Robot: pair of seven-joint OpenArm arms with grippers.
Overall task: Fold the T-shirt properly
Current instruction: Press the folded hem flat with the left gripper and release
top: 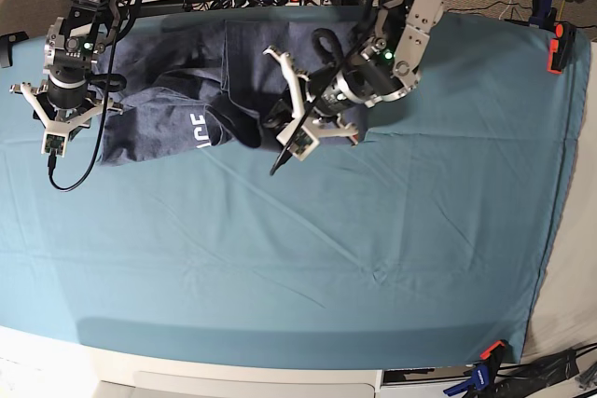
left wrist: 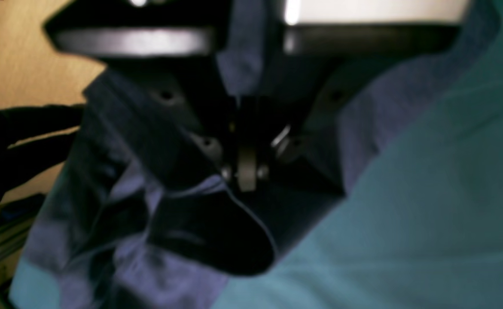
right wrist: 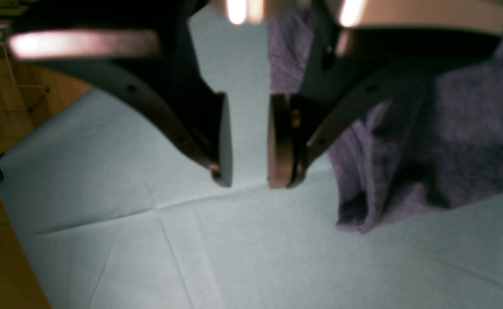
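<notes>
Dark blue-grey heathered cotton T-shirt (top: 201, 104) lies crumpled at far edge of teal table cloth (top: 373, 249). L gripper (left wrist: 246, 174) clamped on shirt fabric. R gripper (right wrist: 248, 180) jaws apart, empty, just beside shirt edge.

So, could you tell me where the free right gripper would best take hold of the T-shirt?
Probably the loose edge of the T-shirt nearest the open right gripper, approached from the bare table cloth side. That edge lies bunched and slightly raised in the right wrist view, so one finger could slide beneath it.
</notes>
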